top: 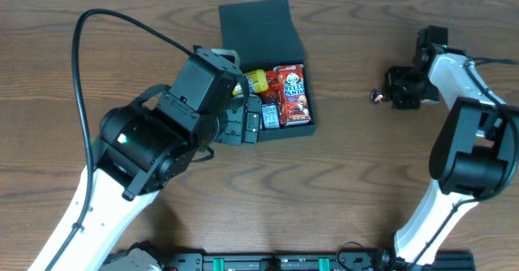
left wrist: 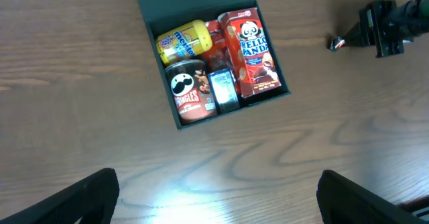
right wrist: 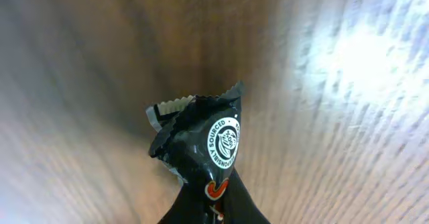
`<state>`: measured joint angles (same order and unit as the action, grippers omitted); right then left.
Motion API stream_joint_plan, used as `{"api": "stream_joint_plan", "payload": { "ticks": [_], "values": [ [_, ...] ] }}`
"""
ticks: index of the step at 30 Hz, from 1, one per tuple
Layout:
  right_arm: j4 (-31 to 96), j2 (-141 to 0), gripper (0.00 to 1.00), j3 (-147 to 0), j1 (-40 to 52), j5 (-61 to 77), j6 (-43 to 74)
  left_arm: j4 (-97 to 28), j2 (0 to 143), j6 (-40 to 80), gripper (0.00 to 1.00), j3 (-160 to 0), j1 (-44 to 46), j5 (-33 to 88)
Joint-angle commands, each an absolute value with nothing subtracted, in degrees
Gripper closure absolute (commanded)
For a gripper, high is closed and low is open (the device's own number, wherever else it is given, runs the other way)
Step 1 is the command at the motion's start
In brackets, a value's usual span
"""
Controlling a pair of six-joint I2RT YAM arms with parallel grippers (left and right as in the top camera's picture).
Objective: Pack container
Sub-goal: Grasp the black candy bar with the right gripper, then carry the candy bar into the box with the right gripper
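The container [top: 289, 131] is a dark square box near the table's middle, with its flap lid [top: 258, 26] folded back. It holds a yellow jar [left wrist: 182, 41], a Pringles can [left wrist: 188, 93], a red Hello Panda box [left wrist: 251, 49] and a small dark pack [left wrist: 223, 90]. My left gripper [top: 245, 122] hovers open over the box's left side; its fingers [left wrist: 87, 197] stand wide apart with the box and its snacks below them. At the right, my right gripper [top: 391, 92] is shut on a small black snack packet [right wrist: 204, 140], whose crimped end sticks out past the fingertips just above the wood.
The left arm's black cable [top: 81, 52] loops over the table's left part. The right arm's white links [top: 466, 133] run along the right edge. Bare wood lies between the container and the right gripper [left wrist: 382, 26].
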<state>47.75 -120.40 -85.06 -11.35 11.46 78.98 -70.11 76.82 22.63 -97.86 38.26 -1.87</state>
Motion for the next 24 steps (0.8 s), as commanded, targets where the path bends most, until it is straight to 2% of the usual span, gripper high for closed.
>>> {"api": "stream_joint_plan", "payload": {
  "ticks": [1,7,15,20,24],
  "values": [
    [48.27,-120.86,0.98,-88.20,-11.33,13.96,75.11,-70.28,76.82,22.22,0.05,-98.54,38.17,-1.89],
    [52.60,-118.74,0.98,-95.64,-11.20,16.19,66.02,-70.28,76.82,21.78,0.05,-98.52,38.17,-2.11],
    [62.33,-114.52,0.99,-107.96,-6.92,21.56,44.10,-70.52,76.73,21.82,0.05,-98.54,38.17,-5.15],
    [64.03,-110.65,0.98,-110.28,2.81,21.65,32.03,-71.48,75.48,23.03,0.05,-98.54,38.17,-8.95],
    [62.13,-110.30,0.98,-110.26,12.64,21.19,30.11,-74.02,73.32,26.35,0.05,-98.54,38.15,-13.65]
  ]
}}
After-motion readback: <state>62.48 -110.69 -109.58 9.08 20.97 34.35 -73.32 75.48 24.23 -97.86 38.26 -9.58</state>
